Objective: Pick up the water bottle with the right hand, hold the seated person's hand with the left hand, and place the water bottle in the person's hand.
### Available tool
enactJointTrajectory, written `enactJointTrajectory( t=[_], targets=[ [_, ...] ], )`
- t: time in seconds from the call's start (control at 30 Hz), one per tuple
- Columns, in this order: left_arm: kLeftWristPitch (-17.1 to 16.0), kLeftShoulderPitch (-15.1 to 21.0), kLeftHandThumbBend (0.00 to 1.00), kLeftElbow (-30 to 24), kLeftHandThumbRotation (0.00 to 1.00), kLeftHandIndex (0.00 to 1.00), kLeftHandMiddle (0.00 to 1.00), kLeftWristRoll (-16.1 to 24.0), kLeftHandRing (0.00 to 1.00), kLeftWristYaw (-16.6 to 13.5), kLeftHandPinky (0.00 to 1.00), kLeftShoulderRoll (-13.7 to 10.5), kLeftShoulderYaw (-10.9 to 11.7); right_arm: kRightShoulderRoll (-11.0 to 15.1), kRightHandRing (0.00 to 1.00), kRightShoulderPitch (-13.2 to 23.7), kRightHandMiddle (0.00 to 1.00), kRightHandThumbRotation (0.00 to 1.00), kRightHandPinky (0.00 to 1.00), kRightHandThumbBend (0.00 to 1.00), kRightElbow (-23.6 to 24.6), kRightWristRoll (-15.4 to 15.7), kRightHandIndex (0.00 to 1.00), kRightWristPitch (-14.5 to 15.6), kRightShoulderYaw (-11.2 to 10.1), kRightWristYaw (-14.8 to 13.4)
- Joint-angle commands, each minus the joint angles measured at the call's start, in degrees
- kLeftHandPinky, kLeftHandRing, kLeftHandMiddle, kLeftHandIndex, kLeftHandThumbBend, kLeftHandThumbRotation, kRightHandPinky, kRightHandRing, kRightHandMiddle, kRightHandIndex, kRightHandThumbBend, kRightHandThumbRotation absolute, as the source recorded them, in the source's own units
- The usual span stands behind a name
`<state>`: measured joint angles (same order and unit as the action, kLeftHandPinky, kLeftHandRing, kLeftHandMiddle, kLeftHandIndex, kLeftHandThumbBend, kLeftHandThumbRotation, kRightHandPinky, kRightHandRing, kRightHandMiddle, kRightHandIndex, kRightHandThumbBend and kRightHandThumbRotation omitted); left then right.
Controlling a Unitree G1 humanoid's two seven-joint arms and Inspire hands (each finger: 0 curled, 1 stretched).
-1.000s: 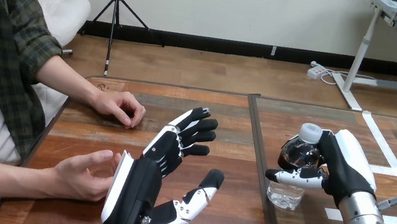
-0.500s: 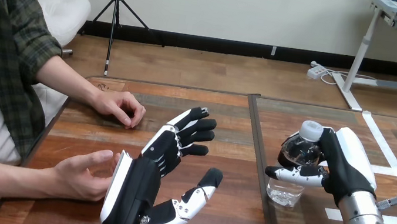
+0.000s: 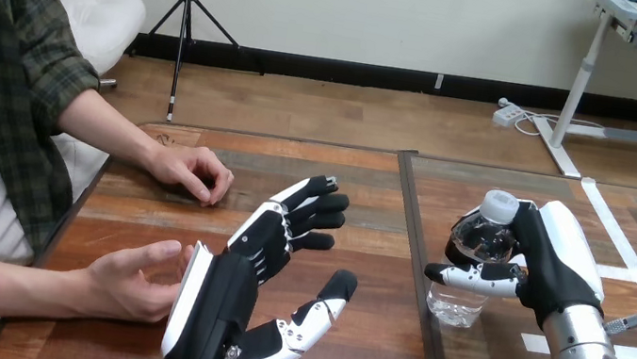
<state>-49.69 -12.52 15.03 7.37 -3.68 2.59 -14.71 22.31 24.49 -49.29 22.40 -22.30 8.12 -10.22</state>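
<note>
Right hand (image 3: pixel 559 268) is wrapped around the water bottle (image 3: pixel 474 246), fingers curled behind its upper part and the thumb lying across the front, so it's clamped on. Bottle is upright, white cap (image 3: pixel 498 206) on top, clear with water in it, over the right half of the wooden table (image 3: pixel 362 243) (can't tell if the base is resting on the wood or just off it). Left hand (image 3: pixel 225 304) sits at the near left, fingers spread and fairly straight, gripping nothing. Its white back edge is right against the person's hand (image 3: pixel 128 280), not curled round it. The person's other hand (image 3: pixel 192 170) rests farther back on the table, loosely curled.
</note>
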Motion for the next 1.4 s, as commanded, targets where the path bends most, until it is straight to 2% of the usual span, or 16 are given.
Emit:
enactJointTrajectory(
  t=[0.0,0.17,0.37,0.47,0.67,0.8,1.07,1.37],
  targets=[
    [0.1,0.6,0.39,-3.3,0.00,0.78,0.77,0.4,0.75,-0.3,0.68,1.2,0.4,-0.1,0.46,3.1,0.49,0.00,0.46,0.77,4.9,-0.5,0.47,-2.3,-1.1,-2.1],
    [0.9,0.7,0.42,-4.2,0.00,0.77,0.76,1.1,0.74,-0.4,0.67,0.6,1.0,0.0,0.46,2.9,0.49,0.00,0.46,0.77,6.2,-0.4,0.47,-2.4,-1.1,-2.1],
    [3.0,0.7,0.48,-6.7,0.00,0.75,0.77,2.5,0.75,0.0,0.66,-1.3,2.5,-0.1,0.46,2.2,0.49,0.00,0.46,0.77,9.3,-0.8,0.47,-1.1,-1.4,-1.1],
    [3.9,0.8,0.52,-8.0,0.00,0.75,0.77,3.5,0.76,0.1,0.67,-2.3,3.6,-0.3,0.46,1.8,0.49,0.00,0.46,0.77,10.8,-1.3,0.47,-0.9,-1.6,-0.6],
    [4.7,1.6,0.60,-10.0,0.00,0.75,0.78,8.2,0.77,-1.0,0.68,-4.8,6.8,-0.4,0.46,0.9,0.49,0.00,0.45,0.77,14.0,-1.8,0.47,-0.3,-1.8,0.4],
    [7.0,1.3,0.64,-12.3,0.00,0.76,0.79,11.0,0.77,-1.6,0.68,-6.3,8.9,-0.5,0.46,0.3,0.49,0.00,0.45,0.77,16.1,-1.8,0.47,-0.3,-1.8,0.7],
    [7.9,1.2,0.71,-13.7,0.00,0.76,0.80,9.4,0.77,-1.1,0.68,-8.3,10.9,-0.7,0.45,-0.6,0.49,0.00,0.45,0.76,19.4,-2.3,0.47,-0.3,-1.8,2.0],
    [8.1,0.8,0.75,-14.4,0.00,0.77,0.81,9.9,0.78,-1.5,0.65,-10.5,13.6,-0.7,0.45,-1.2,0.48,0.00,0.44,0.76,21.0,-2.8,0.46,-3.2,-1.4,2.5]
  ],
)
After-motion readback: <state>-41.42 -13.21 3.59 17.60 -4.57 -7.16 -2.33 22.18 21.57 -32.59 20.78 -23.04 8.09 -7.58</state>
